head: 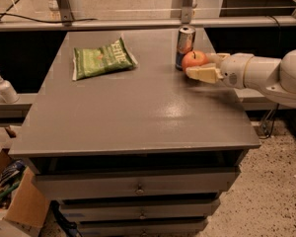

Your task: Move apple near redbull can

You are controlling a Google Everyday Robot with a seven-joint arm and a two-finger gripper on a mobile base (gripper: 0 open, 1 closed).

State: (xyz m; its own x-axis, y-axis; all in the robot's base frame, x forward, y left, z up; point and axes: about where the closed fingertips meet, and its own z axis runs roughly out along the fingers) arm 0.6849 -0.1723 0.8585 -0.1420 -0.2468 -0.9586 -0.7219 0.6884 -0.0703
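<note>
The red-orange apple (194, 59) sits between the fingers of my gripper (198, 65) at the right side of the grey table (138, 112). The gripper reaches in from the right and is shut on the apple. One cream finger (203, 73) lies in front of the apple, the other behind it. The silver-and-blue redbull can (185, 45) stands upright just behind and left of the apple, very close to it. I cannot tell whether the apple touches the tabletop.
A flat green chip bag (101, 59) lies at the back left of the table. A soap dispenser (3, 87) stands on a ledge to the left. Drawers (138, 186) sit below the tabletop. A cardboard box (15, 201) is on the floor at left.
</note>
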